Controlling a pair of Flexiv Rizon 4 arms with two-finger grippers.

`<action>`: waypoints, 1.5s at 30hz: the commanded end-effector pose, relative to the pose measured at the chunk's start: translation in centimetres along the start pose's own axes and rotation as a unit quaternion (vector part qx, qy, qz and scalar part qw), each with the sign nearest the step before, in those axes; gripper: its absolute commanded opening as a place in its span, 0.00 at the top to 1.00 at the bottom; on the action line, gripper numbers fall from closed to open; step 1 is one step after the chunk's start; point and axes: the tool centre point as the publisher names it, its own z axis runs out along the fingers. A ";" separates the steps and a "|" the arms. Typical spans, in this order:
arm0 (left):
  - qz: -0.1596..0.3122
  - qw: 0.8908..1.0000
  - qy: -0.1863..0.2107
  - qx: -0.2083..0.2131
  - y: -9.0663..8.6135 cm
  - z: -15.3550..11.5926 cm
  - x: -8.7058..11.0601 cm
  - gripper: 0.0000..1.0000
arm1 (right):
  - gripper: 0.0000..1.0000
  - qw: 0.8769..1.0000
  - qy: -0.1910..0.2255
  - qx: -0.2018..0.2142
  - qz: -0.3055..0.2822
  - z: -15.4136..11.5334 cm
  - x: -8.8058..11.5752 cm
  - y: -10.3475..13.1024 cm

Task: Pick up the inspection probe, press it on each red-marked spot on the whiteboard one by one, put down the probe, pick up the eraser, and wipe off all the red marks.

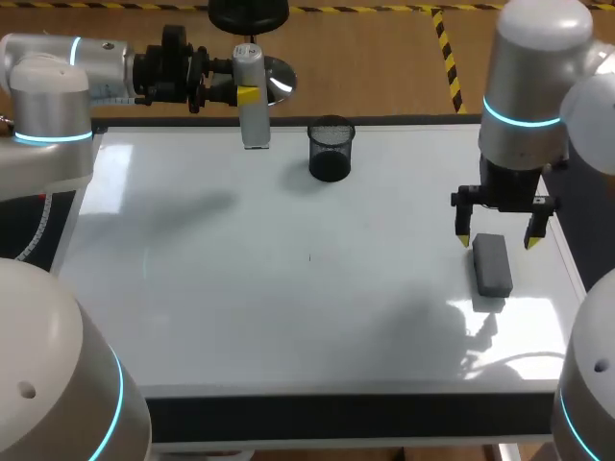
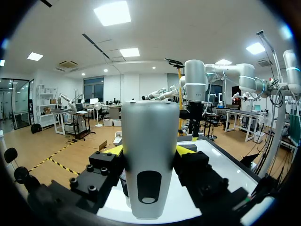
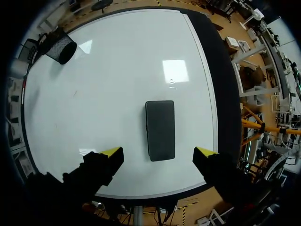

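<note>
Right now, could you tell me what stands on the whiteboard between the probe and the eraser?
A black mesh cup, nearer the probe than the eraser; otherwise bare whiteboard. The head view shows it.

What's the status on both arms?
Left fingers shut on probe, upright at far edge of board. Right fingers open above eraser. Mesh cup clear of both. No red marks visible.

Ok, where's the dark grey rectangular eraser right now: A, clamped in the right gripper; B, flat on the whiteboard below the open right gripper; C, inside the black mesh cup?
B: the dark grey rectangular eraser lies flat on the white whiteboard, and the right gripper hangs open over it, its yellow-tipped fingers clear of its sides.
</note>
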 end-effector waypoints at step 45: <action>-0.015 1.000 0.015 0.001 -1.5 6.3 -1.5 1.00 | 0.00 1.000 0.001 0.000 -0.001 -0.1 -0.2 -0.1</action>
